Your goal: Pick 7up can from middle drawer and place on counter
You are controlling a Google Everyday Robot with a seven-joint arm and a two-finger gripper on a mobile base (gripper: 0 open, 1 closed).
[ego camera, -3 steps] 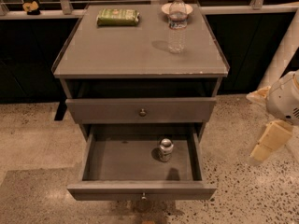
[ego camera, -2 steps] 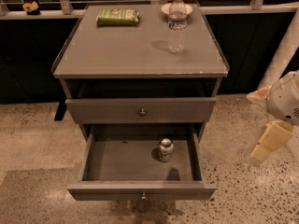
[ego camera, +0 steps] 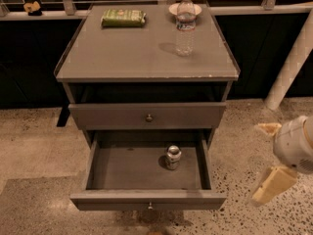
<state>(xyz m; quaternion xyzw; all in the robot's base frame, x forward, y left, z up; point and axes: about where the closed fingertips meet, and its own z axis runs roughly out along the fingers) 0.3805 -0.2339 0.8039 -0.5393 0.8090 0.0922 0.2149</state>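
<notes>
The 7up can (ego camera: 172, 156) stands upright inside the open middle drawer (ego camera: 127, 173), right of its centre, with its silver top showing. The drawer is pulled out toward me, and its knob (ego camera: 150, 206) is on the front panel. The counter (ego camera: 132, 48) is the grey cabinet's flat top above. My gripper (ego camera: 259, 163) hangs over the floor to the right of the drawer, well apart from the can. Its two cream fingers (ego camera: 273, 184) are spread open and hold nothing.
A clear water bottle (ego camera: 185, 26) stands on the counter at the right, with a small dish (ego camera: 172, 8) behind it. A green packet (ego camera: 123, 17) lies at the back left. A closed drawer front (ego camera: 146, 115) sits above the open drawer. A white post (ego camera: 293, 58) leans at the right.
My gripper has moved downward at the right side of the view. The can, the drawer and the things on the counter have not moved.
</notes>
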